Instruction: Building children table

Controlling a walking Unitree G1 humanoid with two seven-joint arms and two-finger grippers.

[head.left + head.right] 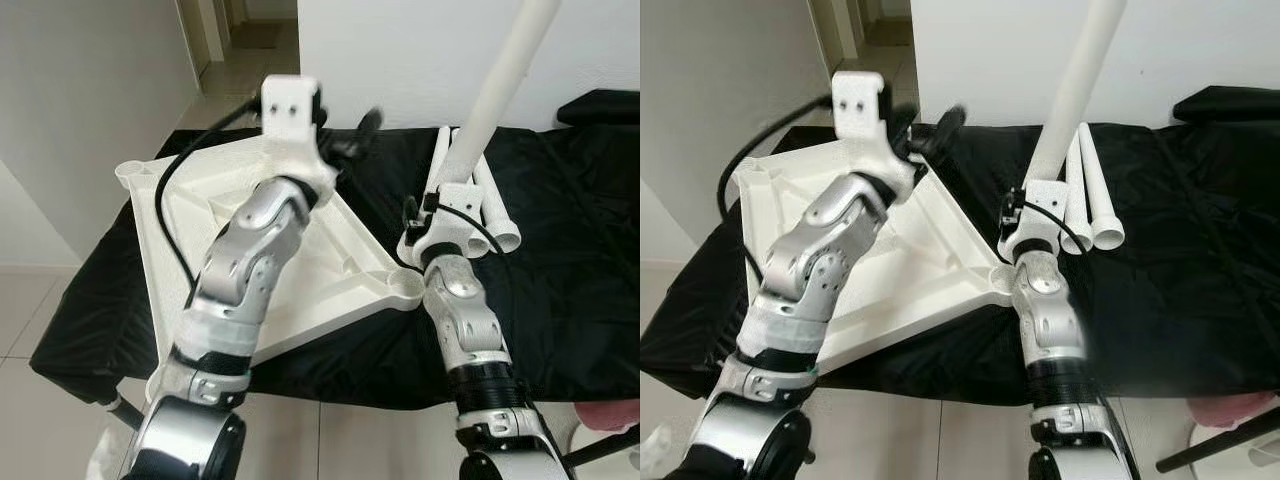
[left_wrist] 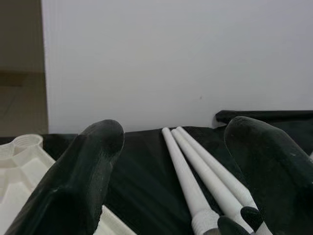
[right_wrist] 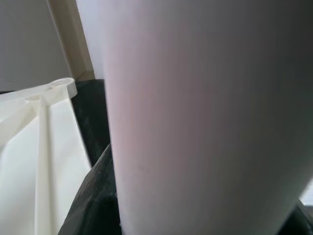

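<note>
Right hand (image 1: 437,205) closed around a white table leg (image 1: 500,90), holding it near its lower end; leg stands nearly upright, tilted a bit, top end running out of frame. In the right wrist view the leg (image 3: 205,112) is pressed right against the camera with a black finger (image 3: 95,205) touching it. Lower end of the held leg sits just above the near right corner socket (image 1: 408,284) of the white square tabletop (image 1: 190,215); can't tell if it is in the socket or only over it.

Left hand (image 1: 355,135) open, nothing in it, hovering over the far edge of the tabletop, fingers (image 2: 73,181) spread wide apart and pointing toward the back wall.

Tabletop lies underside up, ribs showing, on a table covered with black cloth (image 1: 560,260), one corner hanging past the near edge. Three more white legs (image 1: 1095,195) lie side by side on the cloth, just beside the right hand, touching each other. White wall (image 1: 420,50) behind, tiled floor (image 1: 30,320) below.
</note>
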